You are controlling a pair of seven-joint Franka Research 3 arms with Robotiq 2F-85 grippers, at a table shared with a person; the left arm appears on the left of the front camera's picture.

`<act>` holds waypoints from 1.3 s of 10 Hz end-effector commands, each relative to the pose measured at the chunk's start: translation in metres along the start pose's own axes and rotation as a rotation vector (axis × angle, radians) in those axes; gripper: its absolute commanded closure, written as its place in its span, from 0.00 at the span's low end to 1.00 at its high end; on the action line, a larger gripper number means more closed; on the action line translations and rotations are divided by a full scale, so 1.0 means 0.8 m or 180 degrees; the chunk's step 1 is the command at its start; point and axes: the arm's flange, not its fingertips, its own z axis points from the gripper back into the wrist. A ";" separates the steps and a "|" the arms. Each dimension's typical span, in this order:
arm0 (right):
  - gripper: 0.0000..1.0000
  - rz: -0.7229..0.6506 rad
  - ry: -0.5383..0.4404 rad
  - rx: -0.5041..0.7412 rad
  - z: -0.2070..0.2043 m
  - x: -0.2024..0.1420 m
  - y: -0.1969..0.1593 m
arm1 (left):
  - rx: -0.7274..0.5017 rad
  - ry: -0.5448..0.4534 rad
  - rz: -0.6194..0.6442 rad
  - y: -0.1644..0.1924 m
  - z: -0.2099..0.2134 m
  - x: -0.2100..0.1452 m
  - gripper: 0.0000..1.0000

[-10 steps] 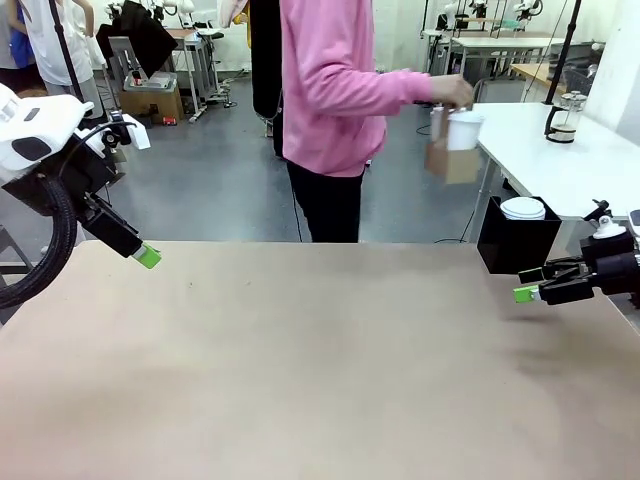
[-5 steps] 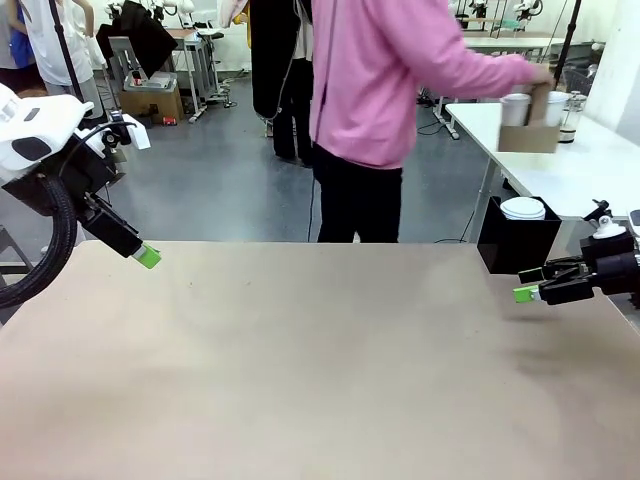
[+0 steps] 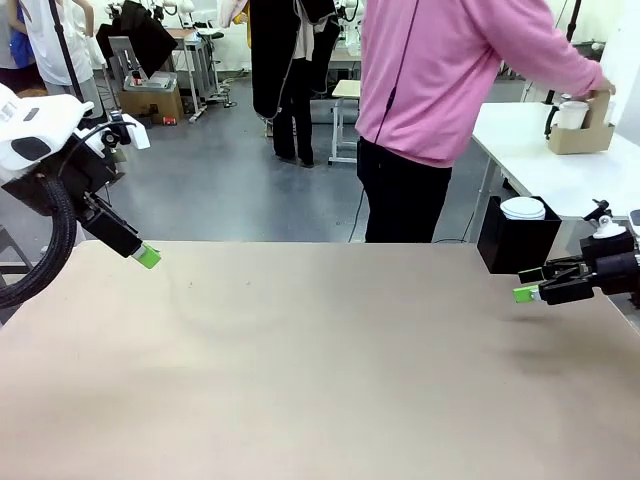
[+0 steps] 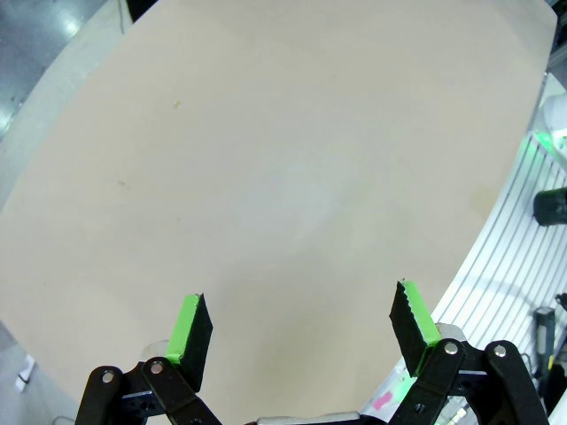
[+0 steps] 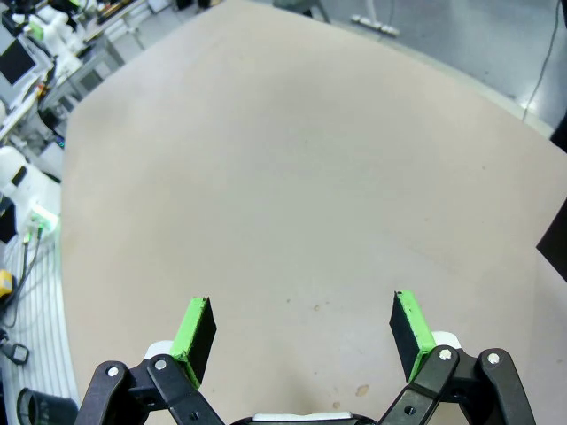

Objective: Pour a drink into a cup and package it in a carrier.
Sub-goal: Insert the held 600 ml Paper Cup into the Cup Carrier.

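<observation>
The person [image 3: 450, 70] in pink has stepped further right since the earlier frames and now sets the brown carrier [image 3: 580, 137], white cup [image 3: 573, 113] standing in it, on the white side table [image 3: 560, 165] beside the glass pitcher (mostly hidden); the left gripper [image 4: 301, 332] and right gripper [image 5: 301, 332] hang wide apart, empty, over the bare tan surface [image 3: 320, 380]

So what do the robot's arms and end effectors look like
Both arms have white shells; the left arm carries a thick black ribbed cable. Each end effector, left and right, is a black linkage with two fingers tipped in bright green pads, the inner faces dark and ridged.
</observation>
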 end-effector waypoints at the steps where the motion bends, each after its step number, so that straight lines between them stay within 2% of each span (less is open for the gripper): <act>1: 0.00 0.0008 -0.0016 0.0022 0.003 0.001 -0.004 | -0.0005 -0.0020 0.0002 0.000 0.000 -0.001 0.00; 13: 0.00 0.0008 -0.0016 0.0022 0.003 0.001 -0.004 | -0.0005 -0.0020 0.0002 0.000 0.000 -0.001 0.00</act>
